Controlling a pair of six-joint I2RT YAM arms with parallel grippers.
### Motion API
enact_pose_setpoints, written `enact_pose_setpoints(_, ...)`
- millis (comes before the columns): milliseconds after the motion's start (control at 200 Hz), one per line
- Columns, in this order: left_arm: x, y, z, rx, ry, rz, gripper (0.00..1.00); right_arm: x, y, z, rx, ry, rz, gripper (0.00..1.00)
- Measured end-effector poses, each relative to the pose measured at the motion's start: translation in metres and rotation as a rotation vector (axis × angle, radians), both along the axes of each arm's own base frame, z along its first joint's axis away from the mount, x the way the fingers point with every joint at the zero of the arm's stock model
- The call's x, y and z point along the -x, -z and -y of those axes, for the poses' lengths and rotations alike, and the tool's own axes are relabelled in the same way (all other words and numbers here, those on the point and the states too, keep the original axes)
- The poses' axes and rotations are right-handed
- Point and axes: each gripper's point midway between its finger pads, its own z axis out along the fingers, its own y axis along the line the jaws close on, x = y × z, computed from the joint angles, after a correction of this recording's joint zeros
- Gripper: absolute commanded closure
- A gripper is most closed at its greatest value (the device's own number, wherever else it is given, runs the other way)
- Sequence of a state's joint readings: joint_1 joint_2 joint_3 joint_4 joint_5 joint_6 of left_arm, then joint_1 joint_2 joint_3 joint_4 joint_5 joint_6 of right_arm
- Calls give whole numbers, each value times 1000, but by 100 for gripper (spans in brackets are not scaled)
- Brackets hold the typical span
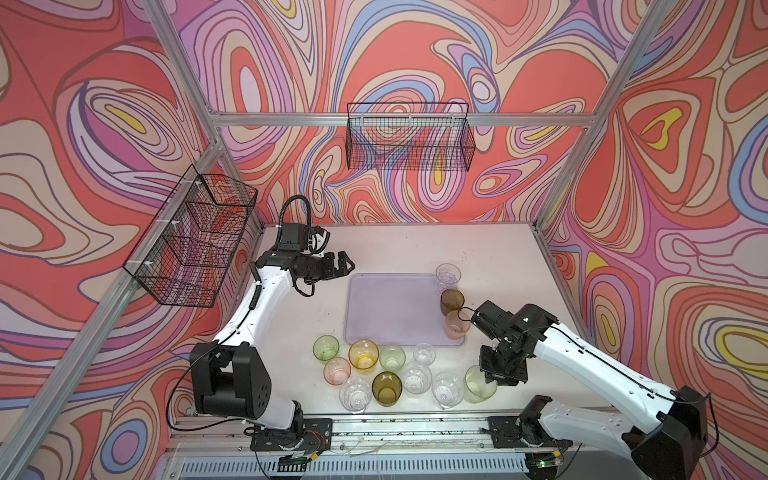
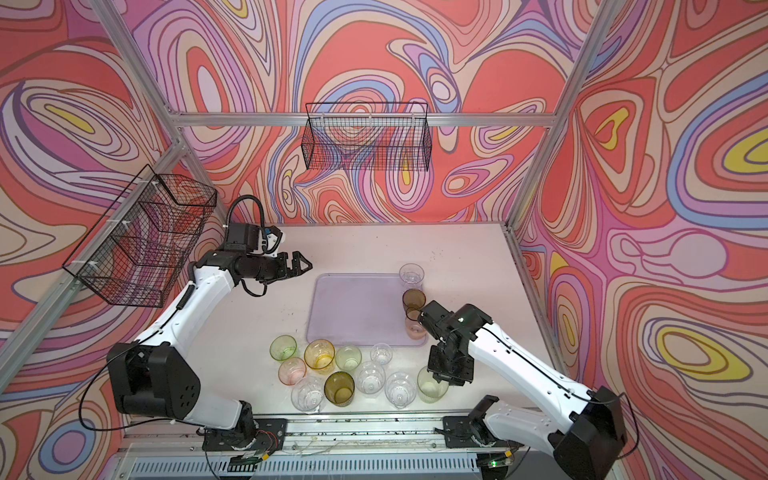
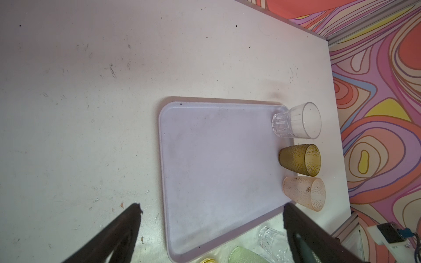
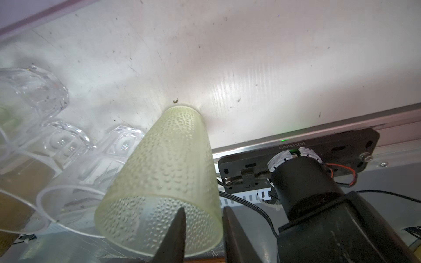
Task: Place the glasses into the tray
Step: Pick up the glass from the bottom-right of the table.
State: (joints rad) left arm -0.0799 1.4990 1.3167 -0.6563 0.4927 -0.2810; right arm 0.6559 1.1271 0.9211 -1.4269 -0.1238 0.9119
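Starting with both top views: finding the tray (image 1: 390,307) lying flat mid-table (image 1: 415,249), carrying a clear glass (image 1: 448,275), an olive-brown glass (image 1: 452,301) and a pink glass (image 1: 457,326) in a line along its right edge, probably leaving the rest of its floor free for more. Noting the other glasses (image 1: 386,384) crowding upright on the table in front of the tray. Seeing the left gripper (image 1: 349,264) hanging wide apart and holding nothing beside the tray's far left corner, likely keeping out of the way. Seeing the right gripper (image 1: 487,377) reaching down onto the pale green glass (image 1: 473,390) at the right end of that crowd, outside the tray.

Turning to the left wrist view: showing the three trayed glasses standing mouths up, long axes vertical, with widely spread fingers (image 3: 127,232) framing bare tray.

Turning to the right wrist view: catching the pale green glass (image 4: 164,173) resting on its base on the table, long axis vertical, mouth opening upward. Finding the fingers (image 4: 175,234) sitting narrow astride the rim wall, one inside, one outside, with a gap showing beside the inner one, so not yet pinching. Judging the rim hold chosen because neighbouring clear glasses (image 4: 118,145) are standing just beside the body.
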Motion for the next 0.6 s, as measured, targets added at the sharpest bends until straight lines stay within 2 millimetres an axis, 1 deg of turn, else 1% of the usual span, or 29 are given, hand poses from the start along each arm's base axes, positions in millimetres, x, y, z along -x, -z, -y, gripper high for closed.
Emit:
enact_pose_setpoints(235, 0, 0, 0, 0, 0, 0, 0, 0, 5, 1, 21, 3, -16, 80)
enact_pose_setpoints(300, 0, 0, 0, 0, 0, 0, 0, 0, 5, 2, 22, 2, -14, 83)
enact_pose_setpoints(601, 0, 0, 0, 0, 0, -2, 0, -2, 7, 2, 21, 12, -3, 88)
